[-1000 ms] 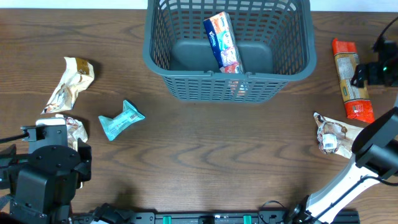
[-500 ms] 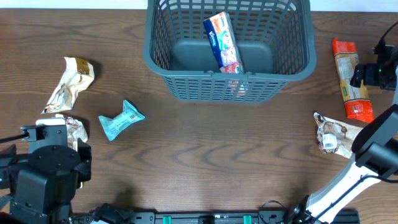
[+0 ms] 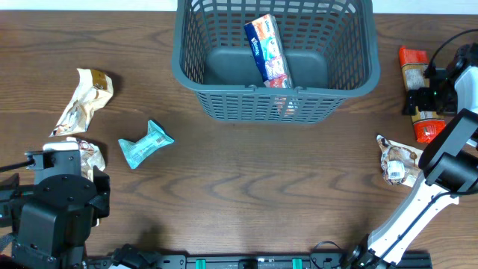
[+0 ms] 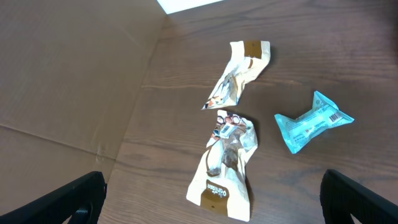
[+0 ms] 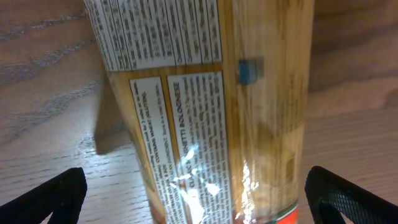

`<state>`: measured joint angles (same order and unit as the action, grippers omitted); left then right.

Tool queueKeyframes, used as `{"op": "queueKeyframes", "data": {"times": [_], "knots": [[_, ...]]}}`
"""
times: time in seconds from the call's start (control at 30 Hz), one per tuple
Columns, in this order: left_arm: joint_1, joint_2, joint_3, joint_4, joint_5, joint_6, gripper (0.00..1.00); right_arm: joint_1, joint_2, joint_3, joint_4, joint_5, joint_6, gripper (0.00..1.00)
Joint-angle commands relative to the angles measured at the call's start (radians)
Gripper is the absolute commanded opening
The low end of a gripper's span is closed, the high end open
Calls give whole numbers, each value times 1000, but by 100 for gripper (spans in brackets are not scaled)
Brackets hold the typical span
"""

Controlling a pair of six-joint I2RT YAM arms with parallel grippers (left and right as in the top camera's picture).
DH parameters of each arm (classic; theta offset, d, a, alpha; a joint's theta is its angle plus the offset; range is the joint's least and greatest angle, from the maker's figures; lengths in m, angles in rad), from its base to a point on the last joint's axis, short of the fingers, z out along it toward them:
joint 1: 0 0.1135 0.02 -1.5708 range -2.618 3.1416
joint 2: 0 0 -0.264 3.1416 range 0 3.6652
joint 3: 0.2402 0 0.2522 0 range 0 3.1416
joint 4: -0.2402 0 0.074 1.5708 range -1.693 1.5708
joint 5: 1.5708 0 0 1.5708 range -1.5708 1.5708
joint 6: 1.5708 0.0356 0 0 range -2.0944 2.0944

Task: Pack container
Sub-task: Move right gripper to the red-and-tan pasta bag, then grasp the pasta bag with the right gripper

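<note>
— Where's your container [image 3: 254,104]?
— Far middle of the dark wooden surface [image 3: 246,187]: grey-green lattice walls, flared rim, tissue pack [image 3: 267,51] inside. Your left claw [image 4: 214,208] and right claw [image 5: 199,199] gape wide, empty.

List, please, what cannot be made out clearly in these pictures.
- Overhead: the long orange packet is crossed by the right arm, hiding its middle; the right wrist view shows only a stretch of label, ends cut off.
- Overhead: the container's far rim is cut by the top edge.
- Overhead: the tissue pack's lower end is blurred behind the lattice wall.
- Overhead: the brown snack packet lies partly under the left arm.
</note>
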<state>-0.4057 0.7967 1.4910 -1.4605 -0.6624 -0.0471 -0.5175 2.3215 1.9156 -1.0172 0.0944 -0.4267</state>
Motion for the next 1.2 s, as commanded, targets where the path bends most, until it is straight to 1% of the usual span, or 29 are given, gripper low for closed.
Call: {"op": "queueKeyframes", "data": {"times": [0.0, 0.1, 0.33, 0.67, 0.7, 0.73, 0.83, 0.87, 1.0, 1.07, 1.17], "knots": [[6, 1, 13, 0, -19, 9, 99, 4, 5, 8, 8, 3, -90, 99], [6, 1, 13, 0, -19, 9, 99, -4, 6, 8, 8, 3, -121, 99], [6, 1, 13, 0, -19, 9, 99, -52, 42, 8, 9, -74, -121, 99], [6, 1, 13, 0, -19, 9, 99, -72, 107, 8, 23, -77, -105, 99], [6, 1, 13, 0, -19, 9, 98, -72, 111, 8, 23, -82, -101, 96], [6, 1, 13, 0, -19, 9, 99, -72, 113, 8, 23, -86, -101, 80], [6, 1, 13, 0, -19, 9, 99, -70, 114, 8, 34, -103, -63, 13], [6, 1, 13, 0, -19, 9, 99, -69, 114, 8, 42, -103, -33, 1], [6, 1, 13, 0, -19, 9, 99, -64, 113, 8, 63, -137, 70, 1], [6, 1, 13, 0, -19, 9, 99, -63, 111, 19, 58, -226, 100, 1], [6, 1, 13, 0, -19, 9, 99, -57, 103, 71, 23, -410, 121, 1]]}}
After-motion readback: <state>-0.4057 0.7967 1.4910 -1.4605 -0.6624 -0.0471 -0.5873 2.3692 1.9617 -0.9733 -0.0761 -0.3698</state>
